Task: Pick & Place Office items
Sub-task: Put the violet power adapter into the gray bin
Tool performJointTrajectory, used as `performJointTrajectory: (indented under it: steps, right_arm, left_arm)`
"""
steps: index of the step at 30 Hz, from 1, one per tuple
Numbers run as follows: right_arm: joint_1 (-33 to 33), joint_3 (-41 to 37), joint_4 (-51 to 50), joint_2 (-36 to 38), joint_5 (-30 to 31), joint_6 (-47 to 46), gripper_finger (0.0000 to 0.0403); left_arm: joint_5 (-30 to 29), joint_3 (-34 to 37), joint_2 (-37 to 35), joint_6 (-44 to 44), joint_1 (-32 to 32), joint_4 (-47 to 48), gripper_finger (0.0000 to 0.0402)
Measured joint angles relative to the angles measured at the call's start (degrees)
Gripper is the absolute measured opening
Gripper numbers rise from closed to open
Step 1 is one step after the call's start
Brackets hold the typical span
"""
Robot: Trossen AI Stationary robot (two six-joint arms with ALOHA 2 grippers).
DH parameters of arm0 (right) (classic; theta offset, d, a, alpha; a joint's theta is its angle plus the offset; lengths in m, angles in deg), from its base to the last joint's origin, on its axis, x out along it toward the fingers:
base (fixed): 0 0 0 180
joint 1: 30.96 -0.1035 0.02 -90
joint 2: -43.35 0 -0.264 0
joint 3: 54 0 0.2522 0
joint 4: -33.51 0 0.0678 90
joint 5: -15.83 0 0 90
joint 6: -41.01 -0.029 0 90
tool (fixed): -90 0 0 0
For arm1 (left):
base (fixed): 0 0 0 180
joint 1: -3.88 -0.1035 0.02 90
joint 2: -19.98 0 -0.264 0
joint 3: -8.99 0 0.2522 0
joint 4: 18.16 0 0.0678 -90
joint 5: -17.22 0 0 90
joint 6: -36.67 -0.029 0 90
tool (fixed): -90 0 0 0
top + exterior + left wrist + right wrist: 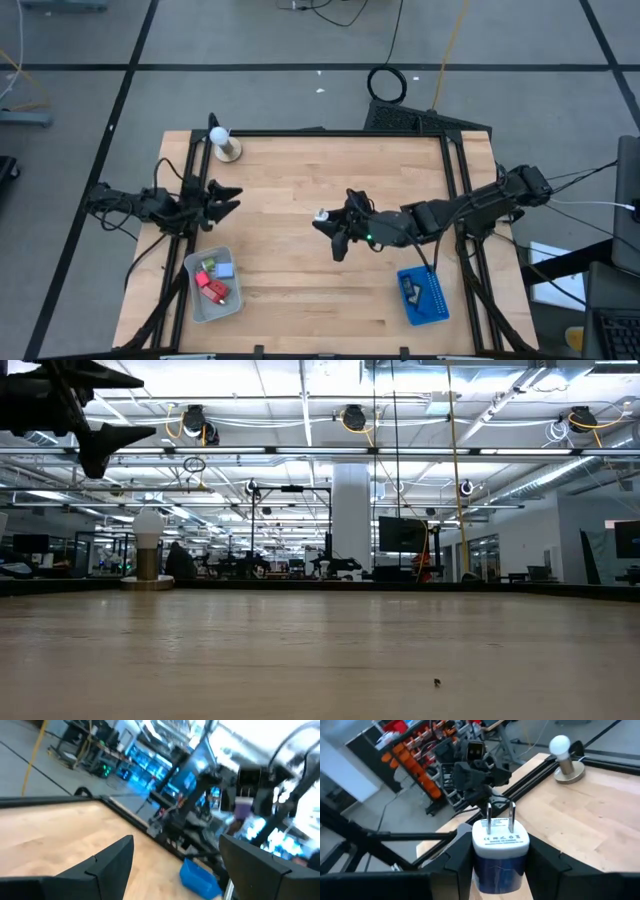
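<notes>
**Operator:** Office items: which one was in hand, and at what step?

**Technician:** A white wall charger, prongs upward, was clamped between the fingers of the right gripper. It was carried above the middle of the table, clear of both trays. By my judgement, this was the transport step: picked, not yet placed.

**Operator:** What did the next move call for?

**Technician:** Probably travel to the left gripper for a handover, then on to a tray. The frames did not show which tray was meant. The grey tray lay near the left front corner and the blue tray near the right front.

**Operator:** State of the other arm?

**Technician:** The left gripper waited at the left edge of the table, its fingers spread and nothing between them.

**Operator:** Count, largest first.

**Technician:**
- One table.
- Two arms.
- Two trays.
- One white ball on a metal base, at the far left corner.
- One charger.
- About four small pieces in the grey tray: two red, one light-blue and one green-white.
- The blue tray held something dark, and its number could not be told.
</notes>
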Motion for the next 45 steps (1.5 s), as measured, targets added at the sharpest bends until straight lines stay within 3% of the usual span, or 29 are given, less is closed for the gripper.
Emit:
performJointTrajectory:
  steps: [10,18,23,28,35,40,45]
  right_arm:
    - [1.95,0.00,0.04,0.00,-4.17,3.18,0.0128]
    - [1.95,0.00,0.03,0.00,-4.18,3.82,0.0128]
    - [2.92,0.00,0.04,0.00,-4.99,2.22,0.0128]
    - [4.84,0.00,0.15,-0.10,-8.76,-2.54,0.0128]
    - [7.86,0.02,4.50,-1.35,-15.15,-11.86,0.0128]
    - [9.27,-0.14,7.26,-3.20,-19.08,-16.21,0.0128]
    - [10.17,-0.22,9.71,-5.27,-20.73,-20.64,0.0128]
  left_arm:
    - [-2.80,0.00,0.09,-3.11,0.00,2.59,0.0294]
    - [-5.62,0.00,0.41,-4.45,0.00,2.72,0.0294]
    - [1.40,-0.03,1.18,-9.85,0.01,-2.69,0.0294]
    - [5.13,-0.04,5.82,-20.79,0.00,-11.01,0.0294]
    - [4.46,-0.08,17.74,-36.14,0.00,-21.74,0.0294]
    - [-2.44,-2.05,26.55,-37.22,-0.05,-25.48,0.0294]
    - [-1.44,-4.68,31.20,-35.30,0.04,-25.79,0.0294]
